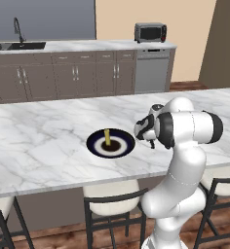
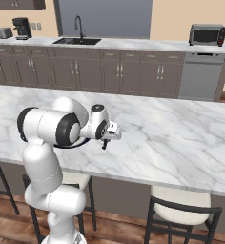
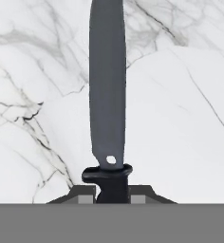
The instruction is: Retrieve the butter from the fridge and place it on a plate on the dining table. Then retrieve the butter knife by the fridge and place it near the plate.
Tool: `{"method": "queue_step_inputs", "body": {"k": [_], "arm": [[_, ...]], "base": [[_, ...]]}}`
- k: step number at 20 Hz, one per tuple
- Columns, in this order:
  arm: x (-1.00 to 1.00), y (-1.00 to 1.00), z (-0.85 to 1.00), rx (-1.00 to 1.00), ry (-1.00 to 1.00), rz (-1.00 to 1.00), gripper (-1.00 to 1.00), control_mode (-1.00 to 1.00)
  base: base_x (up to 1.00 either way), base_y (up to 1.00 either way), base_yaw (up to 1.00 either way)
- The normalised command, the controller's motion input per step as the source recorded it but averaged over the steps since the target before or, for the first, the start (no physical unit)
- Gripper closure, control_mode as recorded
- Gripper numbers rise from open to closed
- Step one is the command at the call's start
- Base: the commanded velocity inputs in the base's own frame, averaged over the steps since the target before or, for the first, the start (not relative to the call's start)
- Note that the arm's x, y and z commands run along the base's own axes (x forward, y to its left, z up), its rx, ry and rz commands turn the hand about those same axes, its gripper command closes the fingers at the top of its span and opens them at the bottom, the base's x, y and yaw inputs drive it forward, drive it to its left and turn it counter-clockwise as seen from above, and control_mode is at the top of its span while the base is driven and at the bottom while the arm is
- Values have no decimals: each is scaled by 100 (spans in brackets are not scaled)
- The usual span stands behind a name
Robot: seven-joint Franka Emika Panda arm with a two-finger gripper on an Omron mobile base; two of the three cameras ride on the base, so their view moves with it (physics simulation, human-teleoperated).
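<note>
On the white marble dining table [image 1: 44, 141] rests the dark round plate [image 1: 110, 144], and the slim yellow butter [image 1: 107, 137] stands on it. My gripper [image 1: 151, 142] hangs just right of the plate, low over the tabletop [image 2: 181, 138], shut on the butter knife [image 3: 107, 95]. In the hand view the knife's dark blade runs up from its handle between my gripper's [image 3: 113, 197] jaws, over bare marble [image 3: 180, 118]. From the right base view the gripper [image 2: 105, 142] points down near the table's front edge. The fridge is out of view.
Behind the table runs a grey-cabinet counter [image 1: 78, 73] with a sink [image 1: 17, 46], a toaster oven [image 1: 150, 32] and a dishwasher [image 1: 152, 70]. A coffee machine [image 2: 22, 27] stands at its left end. Stools [image 1: 112, 204] line the table's near side.
</note>
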Motion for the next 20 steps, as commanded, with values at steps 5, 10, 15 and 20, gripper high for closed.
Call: {"method": "queue_step_inputs", "body": {"k": [5,10,15,20], "arm": [[2,0,0,0,0,0,-100,-100],[2,0,0,0,0,0,-100,-100],[0,0,0,0,0,0,-100,-100],[0,-2,0,0,0,0,-100,-100]], "base": [[0,0,0],[0,0,0],[0,0,0],[0,0,0]]}}
